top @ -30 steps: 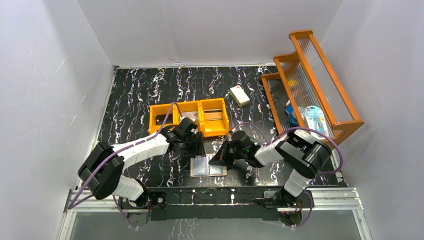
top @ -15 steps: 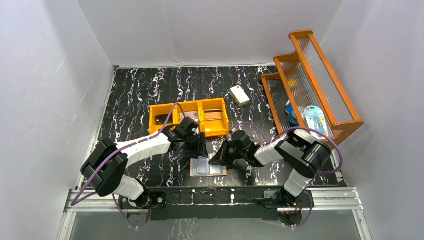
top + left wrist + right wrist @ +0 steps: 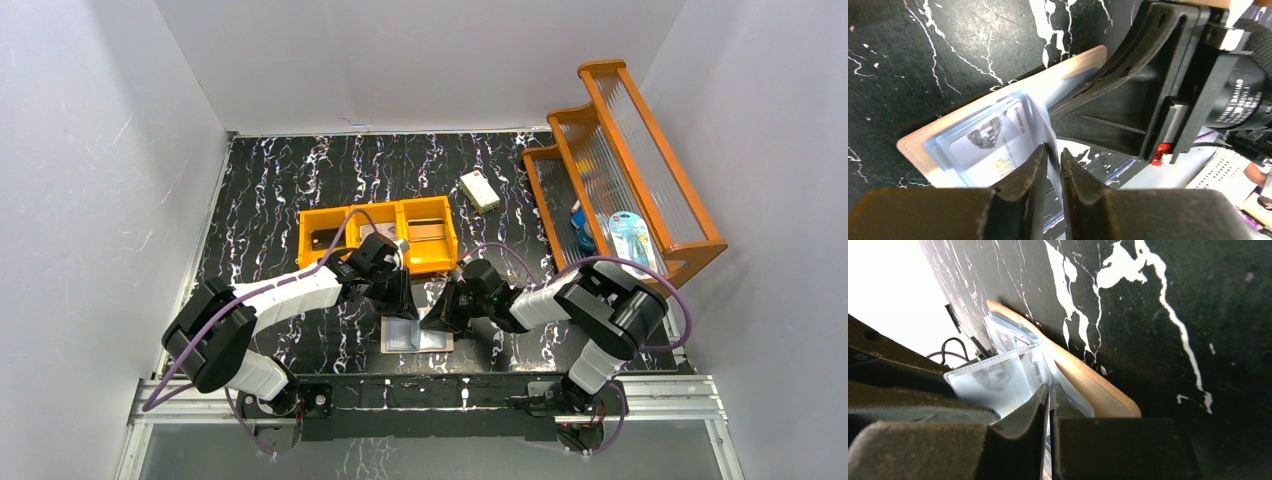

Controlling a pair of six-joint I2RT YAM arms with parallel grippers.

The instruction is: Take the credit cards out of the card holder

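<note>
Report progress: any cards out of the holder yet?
Done: card holder lies open. In hand: left tool and right tool each pinch its clear pocket leaves. Left: the silver-grey card sits inside a pocket, not yet pulled.

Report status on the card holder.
Left end effector shut on card holder pocket. Right end effector pinching the same pocket. Silver card not yet out. Nothing in the way.
</note>
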